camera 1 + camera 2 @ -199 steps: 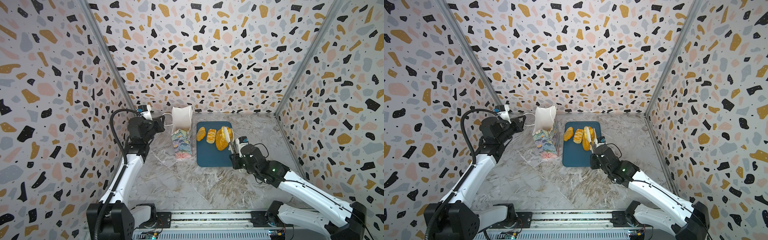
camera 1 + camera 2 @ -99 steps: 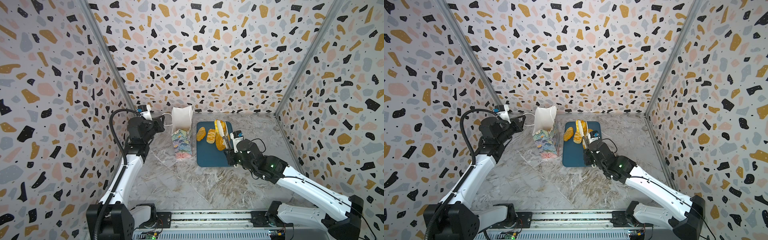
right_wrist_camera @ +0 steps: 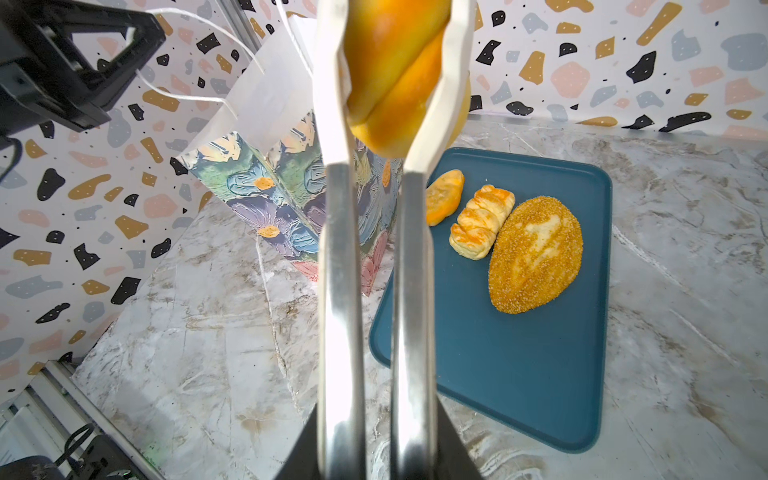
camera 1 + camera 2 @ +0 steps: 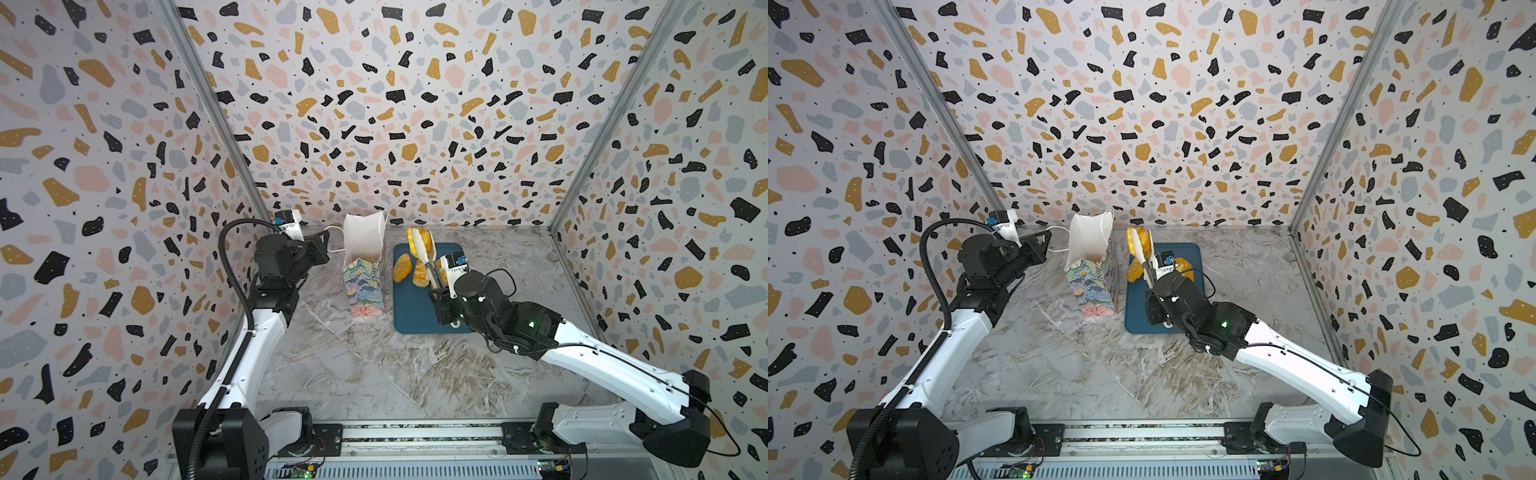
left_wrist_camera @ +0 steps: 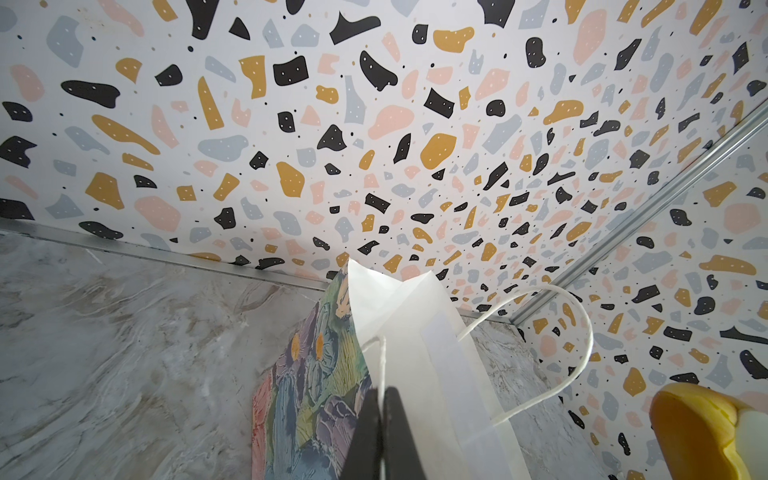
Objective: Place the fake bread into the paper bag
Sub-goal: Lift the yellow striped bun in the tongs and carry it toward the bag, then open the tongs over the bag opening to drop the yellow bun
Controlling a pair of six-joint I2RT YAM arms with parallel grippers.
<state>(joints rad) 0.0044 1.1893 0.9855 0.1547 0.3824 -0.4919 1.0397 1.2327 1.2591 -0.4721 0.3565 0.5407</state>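
Since a second ago the right tool (image 4: 422, 239) has carried the golden roll (image 4: 412, 243) left and farther back, from above the right part of the blue tray (image 4: 415, 316) to the tray's far left edge; the paper bag (image 4: 363, 286) and the left arm have not shifted.

That roll hangs in the air, clear of the tray and just right of the bag's open white mouth, not yet inside. Its long axis runs roughly far to near, close to the line of the fingers, with its diagonal seam showing in the right wrist view. The right tool's long metal fingers, tipped in white, are closed on the roll from both sides.

On the tray lie a small orange roll (image 3: 444, 197), a plaited pastry (image 3: 482, 222) and a seeded oval loaf (image 3: 536, 253), side by side, each lengthwise roughly far to near.

The bag stands upright on the bench (image 4: 374, 374), just left of the tray.

The right arm reaches from the near right corner leftward and back, wrist above the tray, fingers pointing far. The left arm rises along the left wall, its wrist bent rightward; the left tool (image 5: 380, 415) is closed tight, pinching the bag's cord handle (image 5: 383, 361).
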